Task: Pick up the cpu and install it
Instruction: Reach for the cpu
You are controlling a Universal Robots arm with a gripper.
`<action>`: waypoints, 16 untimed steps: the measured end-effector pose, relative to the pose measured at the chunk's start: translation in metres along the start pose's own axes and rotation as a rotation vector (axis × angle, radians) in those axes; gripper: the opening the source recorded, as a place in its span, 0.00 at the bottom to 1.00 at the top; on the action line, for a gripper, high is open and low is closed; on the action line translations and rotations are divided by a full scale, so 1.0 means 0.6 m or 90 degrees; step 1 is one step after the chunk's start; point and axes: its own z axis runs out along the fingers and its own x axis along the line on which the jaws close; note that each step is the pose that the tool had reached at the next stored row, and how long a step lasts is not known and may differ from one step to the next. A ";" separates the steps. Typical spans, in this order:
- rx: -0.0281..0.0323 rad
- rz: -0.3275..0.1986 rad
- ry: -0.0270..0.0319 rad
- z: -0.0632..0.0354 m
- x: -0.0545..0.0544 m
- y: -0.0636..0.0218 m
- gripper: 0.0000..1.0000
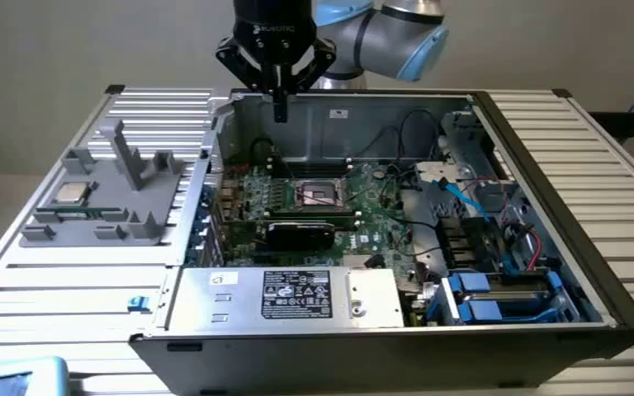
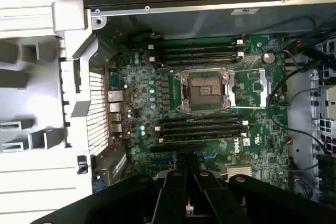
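The cpu [image 1: 72, 193], a small shiny silver square, lies flat on a grey holder [image 1: 96, 216] on the table, to the exterior view's left of the open computer case [image 1: 537, 223]. My gripper [image 1: 281, 106] hangs high over the motherboard, well apart from the cpu. Its black fingers are pressed together with nothing between them. In the wrist view the gripper [image 2: 186, 174] points down over the motherboard [image 2: 257, 129]. The cpu socket [image 2: 205, 91] lies ahead of the fingertips with its metal frame around a bare dark square; in the exterior view the socket [image 1: 319, 194] sits mid-board.
A black expansion card [image 1: 300, 233] stands in front of the socket and memory slots [image 2: 199, 51] flank it. A labelled power supply [image 1: 284, 294] fills the case's front. Blue cables [image 1: 462, 200] and drive bays [image 1: 494, 299] crowd the right. Grey upright posts [image 1: 130, 158] rise beside the cpu.
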 end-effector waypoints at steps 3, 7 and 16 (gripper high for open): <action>0.0000 0.000 0.0000 0.000 0.000 0.000 0.13; 0.0000 0.000 -0.0001 0.000 0.000 0.000 0.13; 0.0000 0.000 -0.0003 0.000 0.014 -0.001 0.13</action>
